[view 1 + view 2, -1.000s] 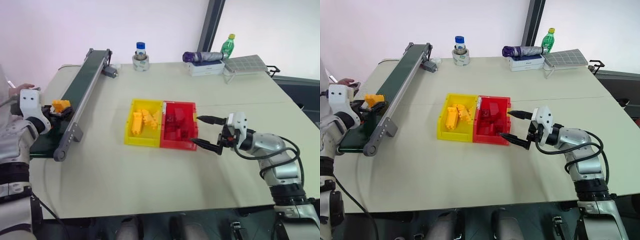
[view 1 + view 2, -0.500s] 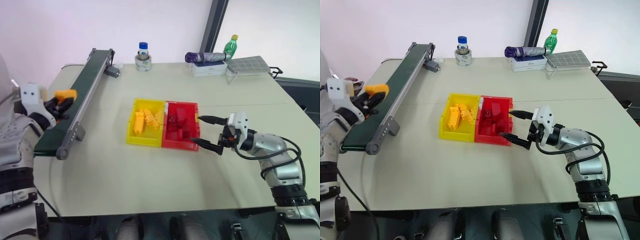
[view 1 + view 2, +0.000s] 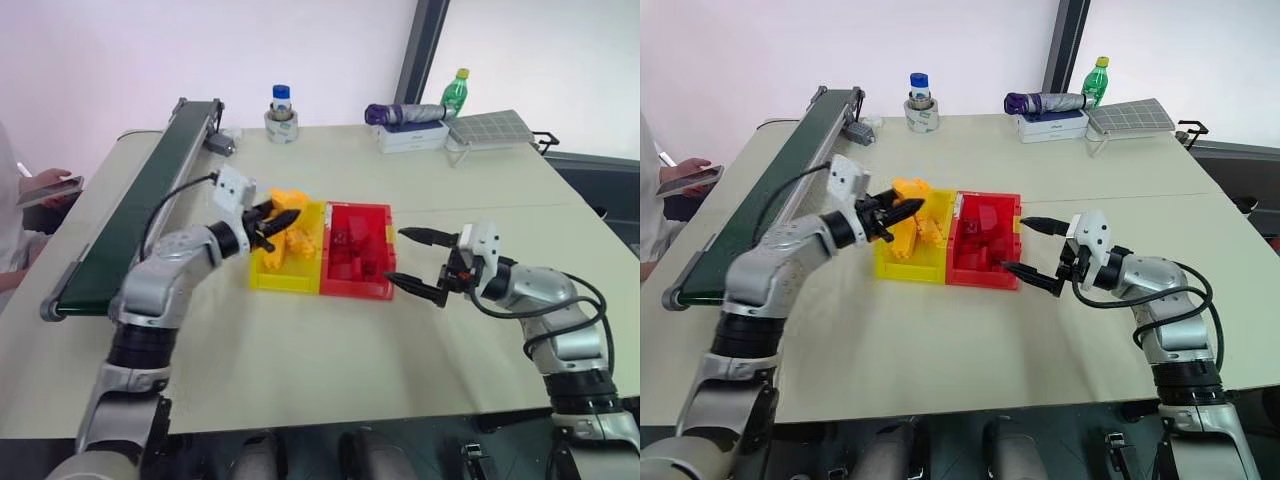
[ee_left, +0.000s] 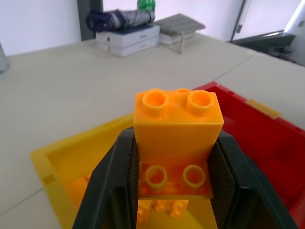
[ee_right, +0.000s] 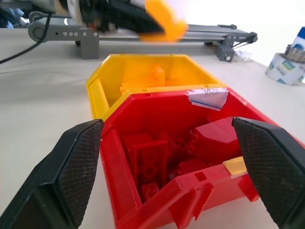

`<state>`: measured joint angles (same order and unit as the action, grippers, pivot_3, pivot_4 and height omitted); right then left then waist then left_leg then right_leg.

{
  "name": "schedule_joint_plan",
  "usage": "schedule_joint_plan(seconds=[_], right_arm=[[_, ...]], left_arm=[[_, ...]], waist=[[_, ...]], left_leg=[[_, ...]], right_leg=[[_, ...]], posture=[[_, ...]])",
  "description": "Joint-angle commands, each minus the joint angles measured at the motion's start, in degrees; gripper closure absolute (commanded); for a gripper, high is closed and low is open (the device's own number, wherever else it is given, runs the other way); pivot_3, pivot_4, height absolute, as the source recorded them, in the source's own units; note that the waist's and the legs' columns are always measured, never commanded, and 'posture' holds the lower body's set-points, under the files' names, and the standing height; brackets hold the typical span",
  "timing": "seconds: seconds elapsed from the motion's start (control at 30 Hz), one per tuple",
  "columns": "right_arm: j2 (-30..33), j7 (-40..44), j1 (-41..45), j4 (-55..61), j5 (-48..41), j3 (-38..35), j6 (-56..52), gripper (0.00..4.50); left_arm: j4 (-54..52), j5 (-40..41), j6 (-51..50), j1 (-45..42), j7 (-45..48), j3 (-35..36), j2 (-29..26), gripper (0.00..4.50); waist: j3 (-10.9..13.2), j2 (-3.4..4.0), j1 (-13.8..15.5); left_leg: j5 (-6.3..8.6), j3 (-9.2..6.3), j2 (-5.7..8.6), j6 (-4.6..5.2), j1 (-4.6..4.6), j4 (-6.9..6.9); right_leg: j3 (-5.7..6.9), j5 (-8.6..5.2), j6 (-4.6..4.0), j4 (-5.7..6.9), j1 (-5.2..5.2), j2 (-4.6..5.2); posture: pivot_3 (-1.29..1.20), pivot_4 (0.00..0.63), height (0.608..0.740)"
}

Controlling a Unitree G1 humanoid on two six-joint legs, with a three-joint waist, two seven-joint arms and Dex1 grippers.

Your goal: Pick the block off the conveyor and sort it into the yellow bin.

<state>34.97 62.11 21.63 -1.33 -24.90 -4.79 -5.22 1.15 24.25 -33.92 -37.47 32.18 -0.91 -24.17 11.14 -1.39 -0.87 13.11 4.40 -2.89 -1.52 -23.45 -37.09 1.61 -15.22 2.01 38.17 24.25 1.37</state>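
Above the yellow bin (image 3: 262, 270), near the middle of the table (image 3: 300, 370), the left pincer (image 3: 278, 221) was clamped on the block (image 4: 177, 129), its two black fingers (image 4: 107, 191) pressing the block's flat sides. That block was a chunky, glossy yellow-orange plastic brick with two round studs on its upper face and a stepped lower ledge carrying two more, held clear of the bin's rim rather than resting in it. Below it, the yellow bin was a shallow rectangular tray of smooth plastic with several yellow bricks piled inside. Touching its side stood a matching red tray (image 3: 375, 290) holding red bricks (image 5: 157, 157). Just beside the red tray, toward the table's right edge, the right pincer (image 3: 418, 263) hovered with its textured black fingers spread wide and nothing between them. Along the left edge of the pale, matte table ran the conveyor (image 3: 120, 235), a long narrow dark green belt between grey metal rails.
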Motion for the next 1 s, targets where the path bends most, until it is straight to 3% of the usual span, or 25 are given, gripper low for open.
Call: schedule_joint_plan(seconds=[0.03,0.1,0.3,0.33,0.5,0.7,0.83,1.0], right_arm=[[1.27,-0.72,-0.44,2.66,-0.67,-1.93,-0.07,0.0],[1.41,-0.93,-0.83,2.95,-0.67,-2.1,-0.12,0.0],[1.37,-1.35,-1.23,3.44,-0.65,-1.93,-0.25,0.0],[1.38,-1.32,-1.23,3.42,-0.67,-1.94,-0.25,0.0],[1.36,-0.97,-0.82,2.6,-0.64,-1.8,-0.08,0.0],[1.79,-0.19,-0.68,1.57,-0.8,-1.99,0.18,0.0],[2.22,0.38,-0.83,1.08,-0.92,-2.31,0.26,0.0],[2.51,0.96,-0.53,0.31,-0.91,-2.42,0.39,0.0]], left_arm=[[0.16,-2.64,2.77,-0.02,-0.38,0.19,-0.09,3.17],[0.96,-3.05,3.11,0.12,-0.29,0.47,0.21,3.17],[0.65,-1.07,1.92,-0.06,0.08,3.01,1.44,0.29],[0.2,-0.92,1.78,0.01,-0.05,3.34,1.53,0.02],[-4.59,2.3,-0.31,3.4,1.31,8.51,-2.19,0.02],[-12.67,7.72,-0.53,14.62,7.51,17.49,-10.52,0.02],[-12.7,6.7,1.3,22.65,11.16,21.63,-17.08,0.02],[-13.1,8.2,3.84,29.15,16.1,26.66,-20.68,0.02]], waist=[[0.0,0.0,0.02],[0.0,0.0,0.13],[0.0,0.0,0.23],[0.0,0.0,0.23],[0.0,0.0,-0.16],[0.0,0.0,-0.06],[0.0,0.0,0.15],[0.0,0.0,0.25]], left_leg=[[0.0,0.0,0.0,0.0,0.01,0.0],[0.0,0.01,0.0,0.0,0.0,-0.01],[0.0,0.0,0.03,0.01,-0.01,-0.03],[0.0,0.0,0.03,0.01,-0.01,-0.03],[0.0,0.0,0.0,0.01,0.0,-0.01],[0.0,0.01,-0.03,0.01,0.02,0.02],[0.0,0.03,-0.01,0.02,0.02,0.01],[0.0,0.03,-0.01,0.04,0.02,-0.01]], right_leg=[[0.0,0.0,0.0,0.0,0.0,0.0],[0.0,0.0,0.0,0.0,0.0,0.03],[0.0,0.01,0.01,-0.01,-0.01,0.06],[0.0,0.01,0.01,-0.01,-0.01,0.06],[-0.01,0.01,0.01,0.0,-0.01,0.05],[-0.01,0.0,0.0,0.0,0.0,0.06],[-0.01,0.0,-0.01,-0.01,0.0,0.12],[0.0,-0.11,-0.21,-0.04,0.0,0.18]], posture=[[0.0,0.15,0.74],[0.0,0.15,0.74],[0.0,0.15,0.74],[0.0,0.15,0.74],[0.0,0.15,0.74],[0.0,0.15,0.74],[0.0,0.15,0.74],[0.0,0.15,0.74]])
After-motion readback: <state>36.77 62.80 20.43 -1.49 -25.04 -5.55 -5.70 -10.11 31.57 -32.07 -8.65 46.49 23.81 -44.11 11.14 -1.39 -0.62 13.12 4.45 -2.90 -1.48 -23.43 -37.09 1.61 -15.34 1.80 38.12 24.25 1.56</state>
